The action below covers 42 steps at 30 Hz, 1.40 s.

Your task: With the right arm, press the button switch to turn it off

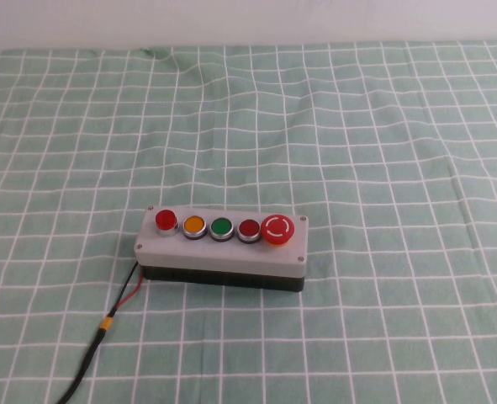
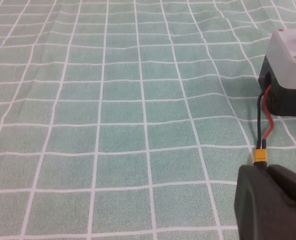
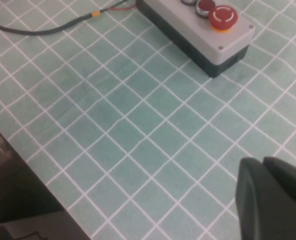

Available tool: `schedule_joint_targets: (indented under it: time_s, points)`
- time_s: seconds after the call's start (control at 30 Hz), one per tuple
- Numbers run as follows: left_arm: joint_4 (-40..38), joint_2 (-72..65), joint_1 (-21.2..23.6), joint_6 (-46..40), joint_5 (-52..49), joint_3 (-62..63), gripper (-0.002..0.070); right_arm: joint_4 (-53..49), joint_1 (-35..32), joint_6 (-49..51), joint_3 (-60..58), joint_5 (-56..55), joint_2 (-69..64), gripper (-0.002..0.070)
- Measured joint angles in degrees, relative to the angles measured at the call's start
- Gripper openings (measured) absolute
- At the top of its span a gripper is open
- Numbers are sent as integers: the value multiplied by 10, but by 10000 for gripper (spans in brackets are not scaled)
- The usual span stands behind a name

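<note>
The button switch, a light-grey box on a black base, lies on the cloth in the middle of the high view. Along its top run a red lamp, yellow, green and red buttons, and a large red mushroom button. Red and black wires leave its left end. My right gripper is shut and empty, well off from the switch. My left gripper is shut and empty, well to the front left of the wires' yellow connector. Of my arms, only the left gripper's tip shows in the high view.
A green cloth with white checks covers the table. A black cable runs from the connector toward the front left. A white wall stands at the back. The right wrist view shows the table's edge and a dark drop.
</note>
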<state>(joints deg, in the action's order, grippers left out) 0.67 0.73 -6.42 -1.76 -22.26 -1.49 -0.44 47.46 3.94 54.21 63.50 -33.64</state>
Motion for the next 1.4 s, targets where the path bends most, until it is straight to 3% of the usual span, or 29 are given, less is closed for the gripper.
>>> schedule_joint_targets:
  time_s: [0.4, 0.63, 0.93, 1.17, 1.4]
  points:
    - [0, 0, 0, 0, 0, 0, -4, 17, -14, -1, -23, -3, 7, -16]
    - [0, 0, 0, 0, 0, 0, -4, -4, -173, -26, -74, -130, 61, -16]
    - [0, 0, 0, 0, 0, 0, -4, -11, -385, -28, -290, -411, 180, -16]
    - [0, 0, 0, 0, 0, 0, -4, -11, -469, -28, -447, -474, 272, -16]
    - [0, 0, 0, 0, 0, 0, -4, 0, -490, -28, -554, -481, 332, -16]
